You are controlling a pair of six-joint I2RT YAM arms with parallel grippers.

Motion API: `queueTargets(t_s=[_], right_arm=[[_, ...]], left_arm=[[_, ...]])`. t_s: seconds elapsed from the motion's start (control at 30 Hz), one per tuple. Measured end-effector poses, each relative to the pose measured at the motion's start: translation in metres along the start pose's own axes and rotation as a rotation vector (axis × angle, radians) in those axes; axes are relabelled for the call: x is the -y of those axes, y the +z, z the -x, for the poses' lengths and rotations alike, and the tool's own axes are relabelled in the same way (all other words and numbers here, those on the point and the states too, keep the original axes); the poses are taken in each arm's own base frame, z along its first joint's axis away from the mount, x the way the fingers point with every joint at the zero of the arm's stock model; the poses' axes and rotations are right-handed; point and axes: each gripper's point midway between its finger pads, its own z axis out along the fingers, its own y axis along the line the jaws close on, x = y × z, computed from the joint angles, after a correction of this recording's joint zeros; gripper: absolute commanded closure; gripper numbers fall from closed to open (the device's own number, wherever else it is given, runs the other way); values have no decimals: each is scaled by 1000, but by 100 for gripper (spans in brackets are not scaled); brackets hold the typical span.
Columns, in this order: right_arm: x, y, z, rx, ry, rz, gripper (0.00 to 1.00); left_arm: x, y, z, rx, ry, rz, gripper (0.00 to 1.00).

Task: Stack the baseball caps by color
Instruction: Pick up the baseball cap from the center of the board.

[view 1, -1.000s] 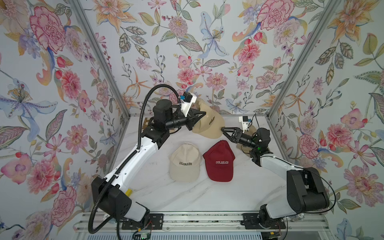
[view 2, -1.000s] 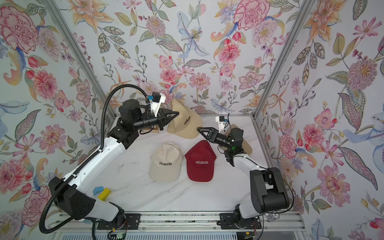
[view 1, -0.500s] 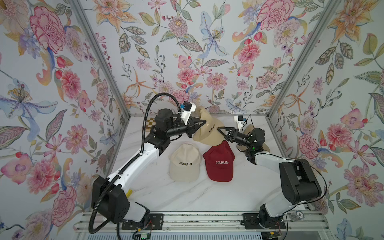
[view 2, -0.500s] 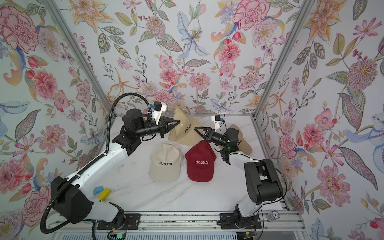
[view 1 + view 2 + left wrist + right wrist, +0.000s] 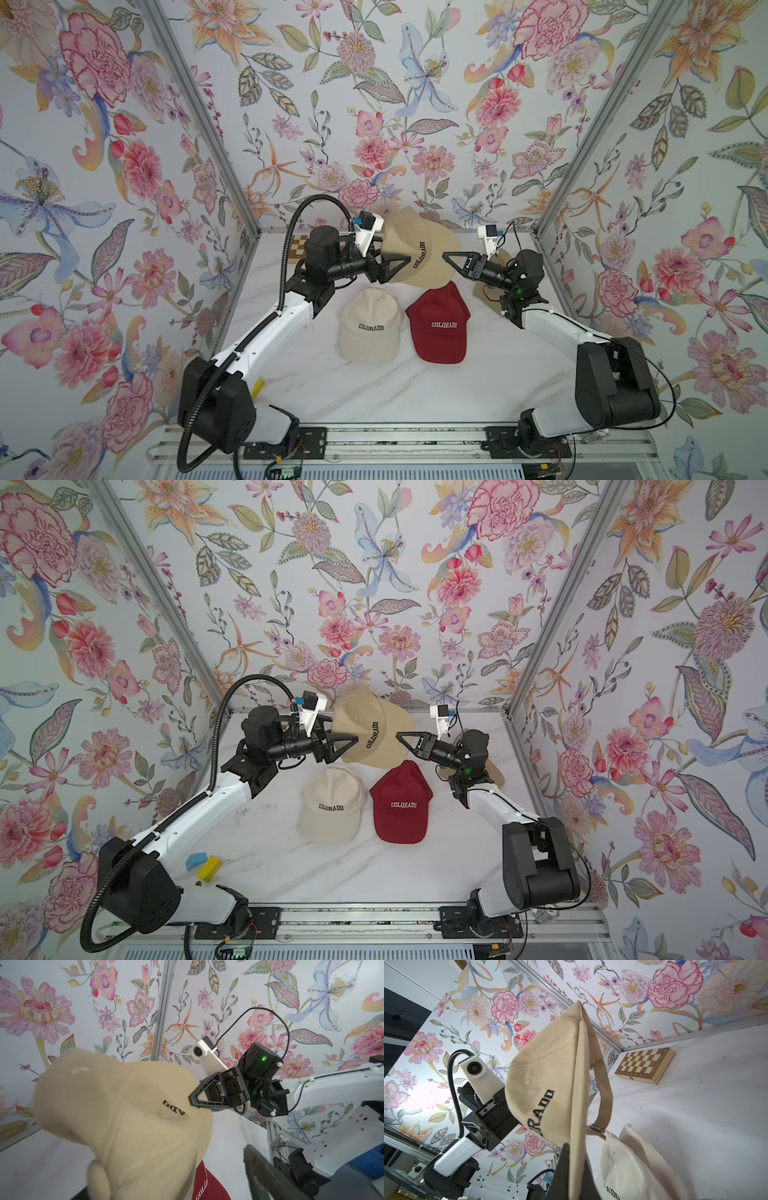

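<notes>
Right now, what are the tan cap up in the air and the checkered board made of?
The tan cap: soft matte cloth, probably cotton; stitched seams and folds show. The chessboard: looks like smooth wood; pale grainy frame, brown and cream squares.

R end effector [image 5: 446, 256] clamped tan cap [image 5: 436, 243] (L end effector [image 5: 407, 261] opened).

Bright, even light is falling from above, so the cream cap [image 5: 370, 328] is throwing only a faint shadow on the table [image 5: 374, 395]. Both wrist views are bowing at the edges (fisheye lenses); the tan cap [image 5: 124, 1115] is blurring up close, and glare is bleaching the wall [image 5: 421, 1097].
</notes>
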Motion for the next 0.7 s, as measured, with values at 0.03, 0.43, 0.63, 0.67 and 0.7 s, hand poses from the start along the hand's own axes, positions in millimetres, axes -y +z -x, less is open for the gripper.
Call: queueTargets(t_s=[0.03,0.43,0.63,0.67,0.7], right_arm=[[-3,-1,0,-7,-18,-3,100],[3,-10,-4,-50,-65,-78,100],[7,-14,-1,-44,-66,-93,100],[6,-14,0,-43,-67,-94,100],[7,-14,0,-42,-68,-94,100]], left_arm=[[-1,-1,0,5,-1,3,10],[0,-8,9,71,-37,-46,63],[2,-10,7,69,-53,-60,72],[2,-11,7,69,-52,-62,73],[2,-12,8,70,-51,-62,73]])
